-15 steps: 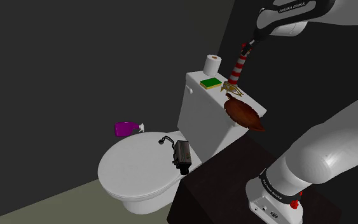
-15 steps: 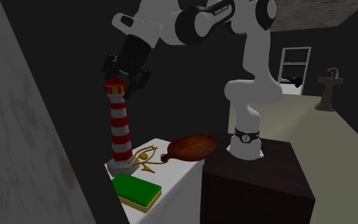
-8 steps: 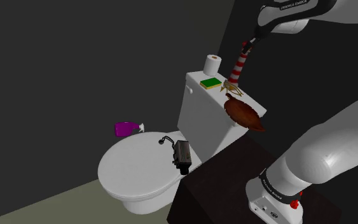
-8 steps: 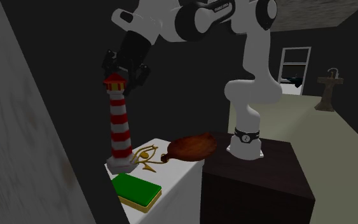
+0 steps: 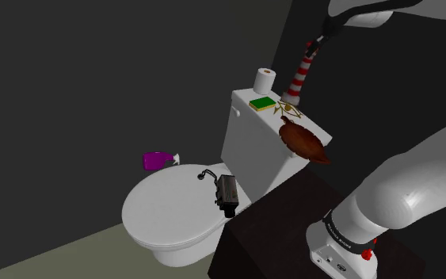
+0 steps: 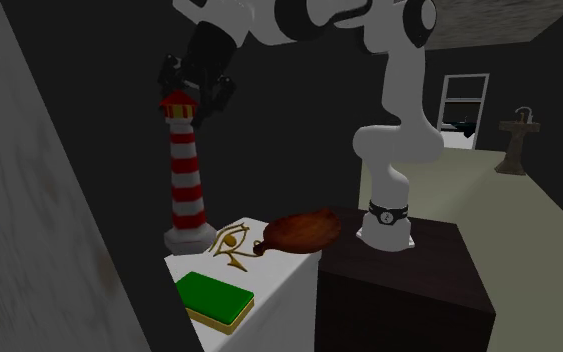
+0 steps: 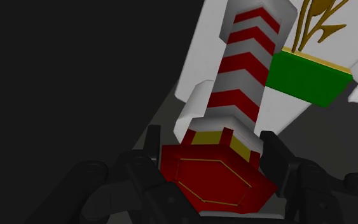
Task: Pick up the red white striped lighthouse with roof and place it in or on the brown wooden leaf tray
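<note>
- The red-and-white striped lighthouse [image 6: 187,180] is hanging over the toilet tank lid [image 5: 243,98], with its base close to the lid.
- The jaws are pinching its red roof from both sides.
- A gold eye ornament [image 6: 232,243] is lying just beside the base.
- The brown leaf tray [image 6: 304,232] is resting past the ornament, at the lid's end nearest the stand [image 6: 409,270].

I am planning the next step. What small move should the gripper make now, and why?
Probably a short straight lift: the black gripper is shut on the red roof of the red-and-white striped lighthouse, but its grey base is close to the white toilet tank, and a gold eye-shaped ornament lies between it and the brown leaf-shaped tray.
</note>
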